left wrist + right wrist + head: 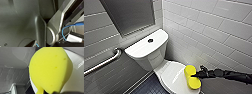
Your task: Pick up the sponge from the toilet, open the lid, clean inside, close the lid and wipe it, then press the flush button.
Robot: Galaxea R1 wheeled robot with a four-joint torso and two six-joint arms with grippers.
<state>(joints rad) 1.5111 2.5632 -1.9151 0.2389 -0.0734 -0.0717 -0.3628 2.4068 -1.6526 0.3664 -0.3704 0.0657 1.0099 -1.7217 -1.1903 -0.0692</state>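
Observation:
The white toilet stands against the tiled wall with its lid down over the bowl. The round dark flush button sits in the middle of the tank top. My right arm comes in from the right. Its gripper is shut on the middle of the yellow sponge, pinching it into two lobes. The sponge is at the lid's right edge; I cannot tell whether it touches the lid. In the right wrist view the sponge looms large before the white lid. My left gripper is open.
A metal grab bar runs along the grey wall to the left of the tank. White wall tiles close in right behind and to the right of the toilet. A dark tiled floor lies left of the bowl.

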